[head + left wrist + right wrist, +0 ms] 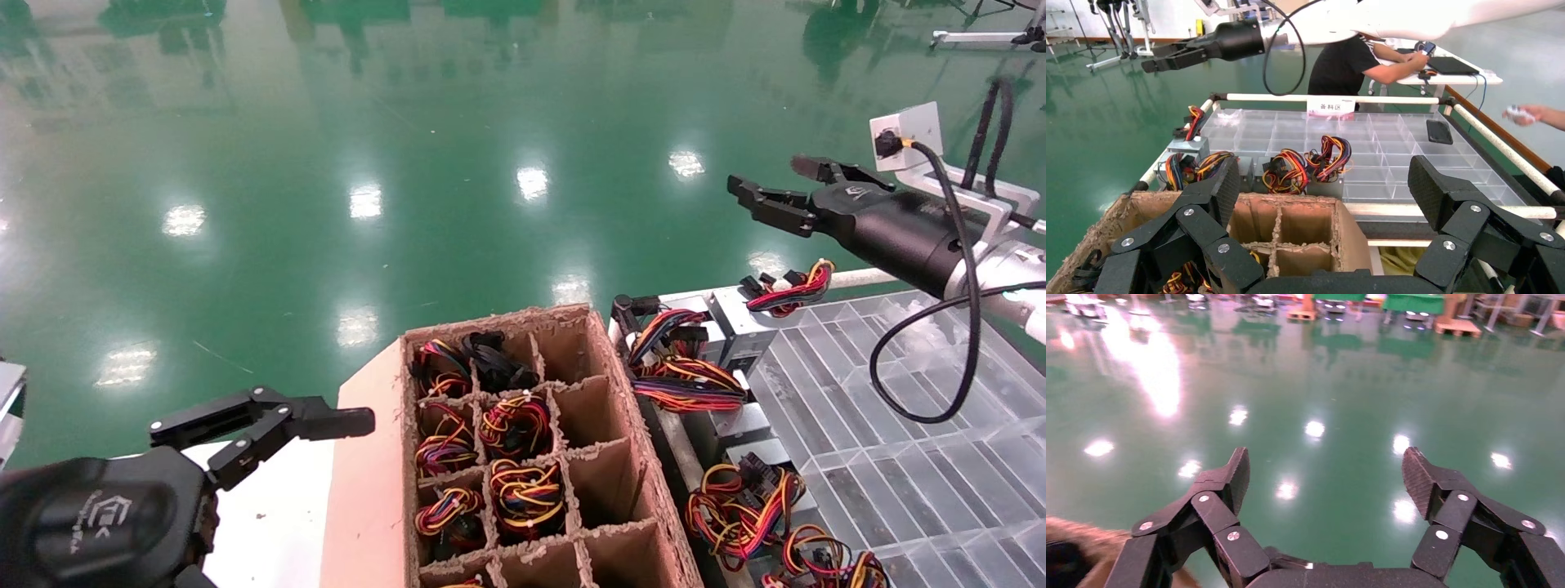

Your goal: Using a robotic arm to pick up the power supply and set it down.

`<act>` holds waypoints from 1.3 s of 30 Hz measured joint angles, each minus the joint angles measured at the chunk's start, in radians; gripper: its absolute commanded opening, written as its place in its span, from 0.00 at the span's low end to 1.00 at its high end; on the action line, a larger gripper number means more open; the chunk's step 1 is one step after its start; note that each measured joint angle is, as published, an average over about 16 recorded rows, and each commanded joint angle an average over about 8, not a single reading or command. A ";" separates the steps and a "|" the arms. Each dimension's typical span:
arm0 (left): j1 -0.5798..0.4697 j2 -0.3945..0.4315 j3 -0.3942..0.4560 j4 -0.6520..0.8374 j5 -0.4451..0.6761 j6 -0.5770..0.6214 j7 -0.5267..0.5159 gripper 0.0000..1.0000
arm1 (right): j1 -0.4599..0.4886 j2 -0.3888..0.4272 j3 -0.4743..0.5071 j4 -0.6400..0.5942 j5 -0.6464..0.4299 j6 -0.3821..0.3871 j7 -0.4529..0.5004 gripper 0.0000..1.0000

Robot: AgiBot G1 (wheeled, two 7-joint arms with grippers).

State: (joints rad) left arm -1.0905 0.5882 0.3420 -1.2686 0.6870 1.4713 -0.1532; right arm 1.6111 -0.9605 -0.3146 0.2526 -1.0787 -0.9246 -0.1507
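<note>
Both arms hang clear of the work, so the pick-up is not yet begun. The right pincer (772,192) is released and empty, raised above the green floor (409,163) beyond the far edge of the clear divided tray (899,425). The left pincer (270,420) is also released and empty, low beside the cardboard divider box (621,425). Several power supplies (735,322) lie along the tray's near-left edge, wire bundles (682,380) trailing; more wiring fills some of the box's cells. Next, I judge, the right pincer must swing back and descend over 1 grey casing, avoiding the loose wires.
</note>
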 measured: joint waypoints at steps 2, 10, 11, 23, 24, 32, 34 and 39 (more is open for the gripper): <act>0.000 0.000 0.000 0.000 0.000 0.000 0.000 1.00 | -0.021 0.014 0.001 0.041 0.014 -0.023 0.013 1.00; 0.000 0.000 0.000 0.000 0.000 0.000 0.000 1.00 | -0.107 0.070 0.007 0.207 0.070 -0.114 0.068 1.00; 0.000 0.000 0.000 0.000 0.000 0.000 0.000 1.00 | -0.118 0.077 0.008 0.227 0.077 -0.126 0.075 1.00; 0.000 0.000 0.000 0.000 0.000 0.000 0.000 1.00 | -0.251 0.163 0.016 0.483 0.163 -0.267 0.158 1.00; 0.000 0.000 0.000 0.000 0.000 0.000 0.000 1.00 | -0.262 0.171 0.017 0.504 0.170 -0.279 0.165 1.00; 0.000 0.000 0.001 0.000 0.000 0.000 0.000 1.00 | -0.351 0.228 0.023 0.674 0.228 -0.373 0.221 1.00; 0.000 0.000 0.001 0.000 0.000 0.000 0.000 1.00 | -0.373 0.243 0.024 0.717 0.242 -0.397 0.235 1.00; 0.000 0.000 0.001 0.000 0.000 0.000 0.000 1.00 | -0.400 0.261 0.026 0.770 0.260 -0.426 0.252 1.00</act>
State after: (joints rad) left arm -1.0906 0.5880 0.3426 -1.2685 0.6866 1.4711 -0.1528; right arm 1.2107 -0.6998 -0.2885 1.0224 -0.8189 -1.3507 0.1018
